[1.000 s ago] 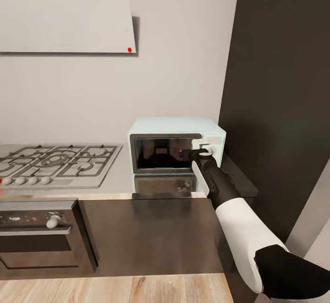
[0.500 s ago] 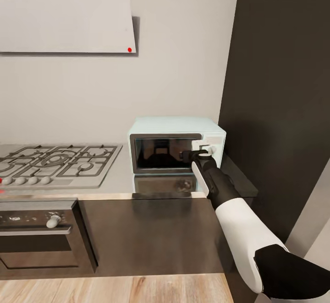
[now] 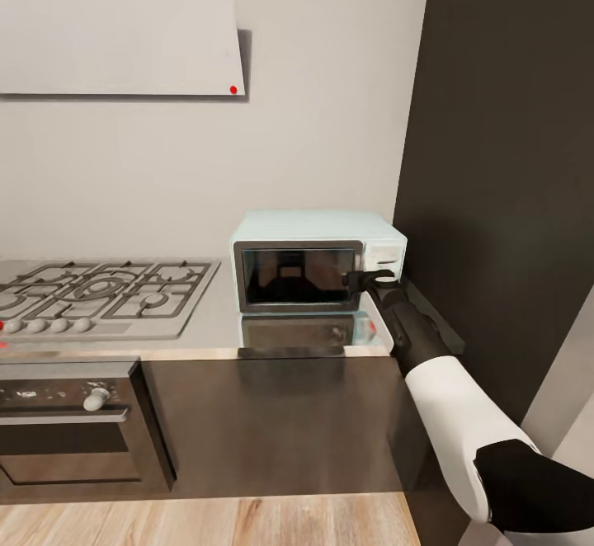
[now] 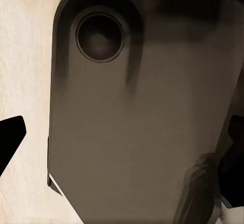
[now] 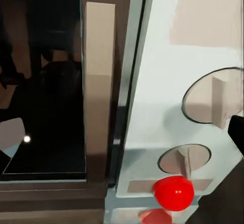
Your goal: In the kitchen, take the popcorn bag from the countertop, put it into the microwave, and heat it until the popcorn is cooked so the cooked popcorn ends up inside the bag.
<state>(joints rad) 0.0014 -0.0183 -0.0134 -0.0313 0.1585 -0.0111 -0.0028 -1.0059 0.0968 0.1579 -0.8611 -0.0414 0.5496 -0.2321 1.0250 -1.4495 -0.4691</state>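
One red light [image 5: 173, 192] glows on the microwave [image 3: 318, 259] at the desk's right end; right pincer [image 3: 371, 279], gap unclear, has dropped off the knobs. Bag presumably heating inside.

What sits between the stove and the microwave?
Nothing: in the head view a bare strip of countertop separates the stove from the microwave.

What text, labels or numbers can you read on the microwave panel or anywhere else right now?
None readable.
Microwave: panel shows two knobs and a red indicator light, with no printed marks in the right wrist view.
Oven: pale marks on its control strip, too small and blurred to read.
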